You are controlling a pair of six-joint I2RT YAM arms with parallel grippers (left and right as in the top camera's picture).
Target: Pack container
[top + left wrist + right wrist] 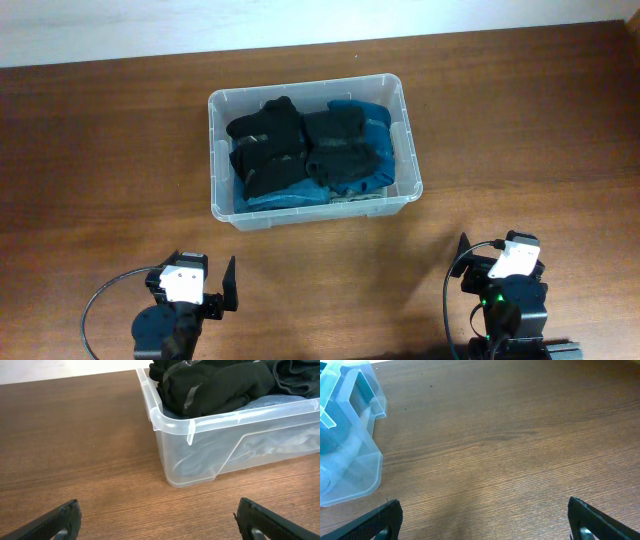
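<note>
The container, a clear plastic tub with a rolled rim, stands in the middle of the wooden table and holds folded black clothes and blue clothes. Its near left corner shows in the left wrist view, its right corner in the right wrist view. My left gripper is open and empty over bare wood, near the table's front left. My right gripper is open and empty at the front right; in the overhead view its fingers are in sight at the front of the arm.
The table's far edge meets a pale wall strip along the top of the overhead view. A black cable loops beside the left arm. Bare wood lies between the tub and both grippers.
</note>
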